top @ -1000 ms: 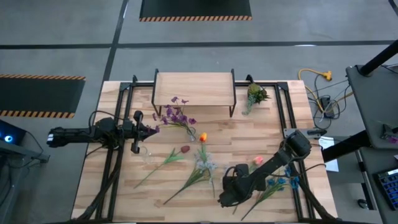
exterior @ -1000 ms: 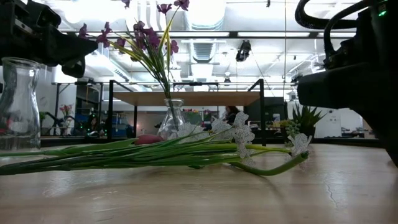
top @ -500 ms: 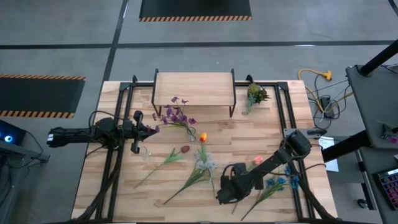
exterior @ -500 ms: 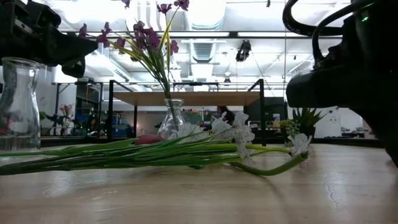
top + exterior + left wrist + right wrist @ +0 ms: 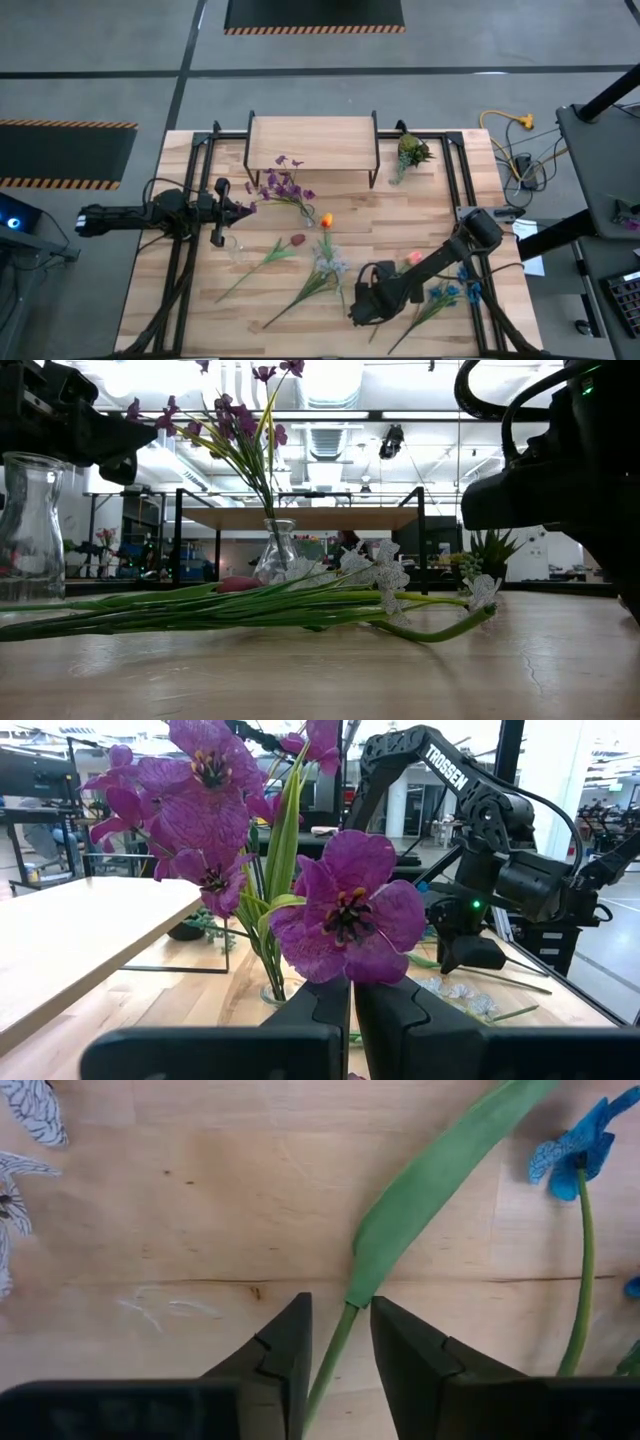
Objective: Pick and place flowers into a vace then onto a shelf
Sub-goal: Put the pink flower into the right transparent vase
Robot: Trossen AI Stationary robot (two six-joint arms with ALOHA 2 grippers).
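While low over table | right fingers [image 5: 290, 1355] part open around green stem [image 5: 330, 1360] | left fingers [image 5: 350, 1010] together

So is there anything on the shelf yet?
No: in the high view the shelf board is bare, and the glass vase with purple flowers stands on the table in front of it.

Both arms are matte black and jointed, with black cables looping along them. The right arm [image 5: 480, 810] carries white "TROSSEN" lettering and a small green light near its wrist. Each hand [image 5: 338, 1355] ends in two flat black fingers [image 5: 318, 1015].
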